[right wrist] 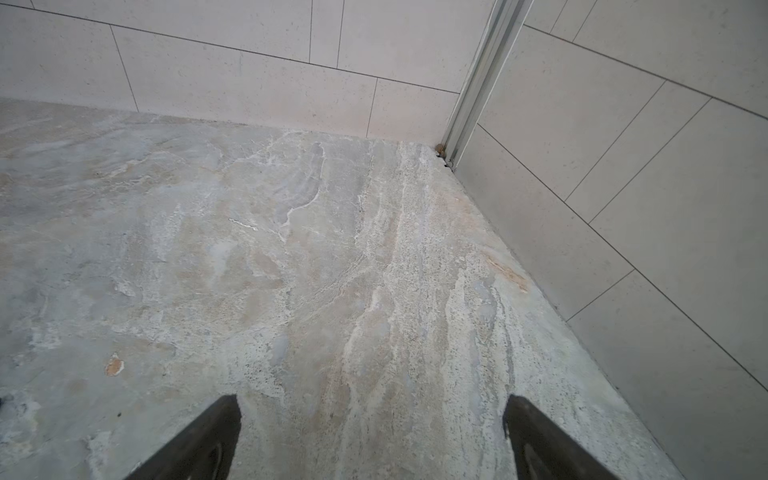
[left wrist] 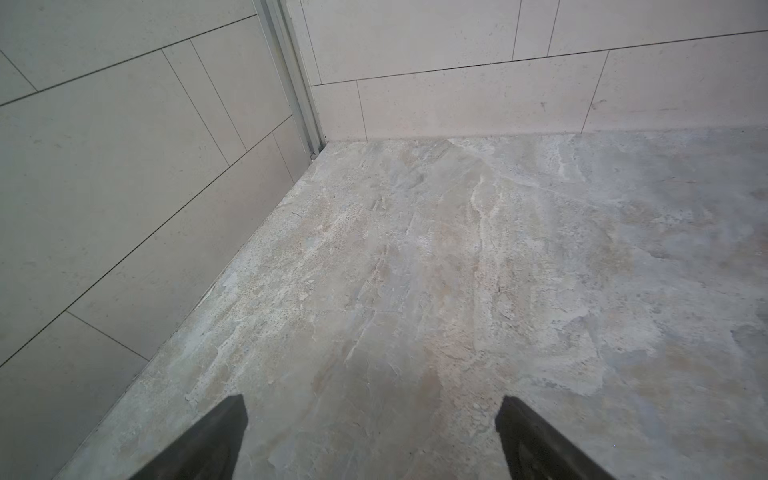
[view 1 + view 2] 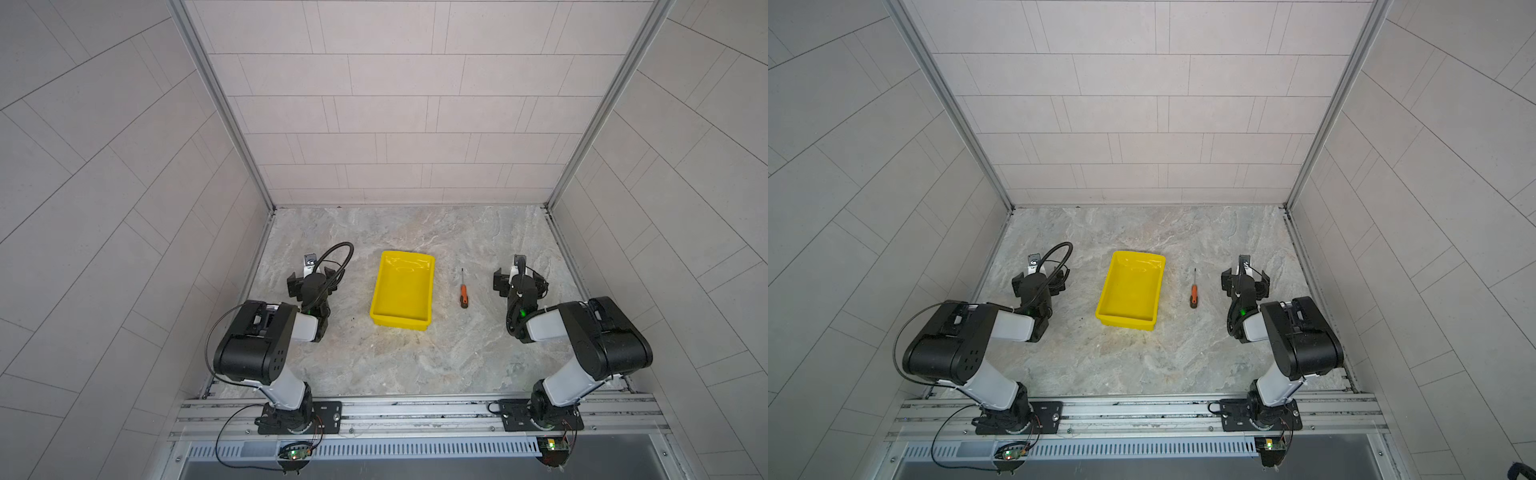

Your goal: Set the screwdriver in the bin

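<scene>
A: Table [image 3: 415,365], stone-patterned. Yellow bin [image 3: 401,291] at centre in both top views.
B: Left fingers [image 2: 216,440] spread wide above the table. Right fingers [image 1: 199,444] wide too, gripping nothing.
A: Screwdriver [image 3: 463,293]?
B: Flat on table, right of bin, apart from it, shaft pointing toward frame top.

Screwdriver [image 3: 463,291] right of bin [image 3: 424,320].

Robot lab test booth showing: tile-pattern panels [image 3: 374,104] enclosing stone-look bench [image 3: 415,365]; left arm [image 3: 266,345], right arm [image 3: 598,345] standing bolted on metal rail [image 3: 415,410].
</scene>
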Motion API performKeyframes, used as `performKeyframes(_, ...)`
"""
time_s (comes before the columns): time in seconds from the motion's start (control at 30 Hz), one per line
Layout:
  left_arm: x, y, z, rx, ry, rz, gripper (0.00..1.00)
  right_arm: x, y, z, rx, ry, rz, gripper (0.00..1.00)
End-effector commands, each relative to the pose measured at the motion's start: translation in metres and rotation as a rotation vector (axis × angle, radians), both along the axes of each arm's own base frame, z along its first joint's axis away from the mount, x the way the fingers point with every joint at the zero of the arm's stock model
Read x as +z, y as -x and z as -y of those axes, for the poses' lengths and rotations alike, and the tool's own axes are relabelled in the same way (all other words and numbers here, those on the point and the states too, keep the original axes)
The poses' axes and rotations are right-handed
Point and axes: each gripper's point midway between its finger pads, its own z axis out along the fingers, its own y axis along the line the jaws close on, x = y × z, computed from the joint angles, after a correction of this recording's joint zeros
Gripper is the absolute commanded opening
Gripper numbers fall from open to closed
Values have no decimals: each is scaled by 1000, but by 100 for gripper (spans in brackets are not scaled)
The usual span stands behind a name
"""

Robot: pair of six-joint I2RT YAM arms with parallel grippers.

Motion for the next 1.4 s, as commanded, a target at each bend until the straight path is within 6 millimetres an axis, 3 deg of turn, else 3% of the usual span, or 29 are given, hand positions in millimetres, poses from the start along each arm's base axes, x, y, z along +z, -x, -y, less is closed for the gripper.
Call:
performKeyframes(0.0, 5, -1, -1, 5, 14, 22, 100, 8, -1, 1, -4, -6, 21, 99)
performKeyframes(0.27, -1, -8, -2, -82, 102, -9, 100, 7, -1, 1, -1, -7, 21, 99)
performKeyframes(0.93, -2, -11, 6, -134, 103, -18, 100, 9, 4, 1, 43, -49, 63, 99)
performKeyframes(1.07, 3, -10, 15, -190, 105, -13, 100, 34, 34, 14, -33, -48, 203, 99)
performKeyframes(1.17, 18, -1, 18, -200, 95, 26, 100, 61, 52, 16, -107, -24, 239, 99)
performKeyframes(1.3, 49, 15, 23, -161, 80, 30, 100, 98, 80, -18, -39, -65, 193, 99)
performKeyframes(1.37, 68, 21, 38, -189, 77, 7, 100, 110, 105, -22, -51, -133, 159, 99)
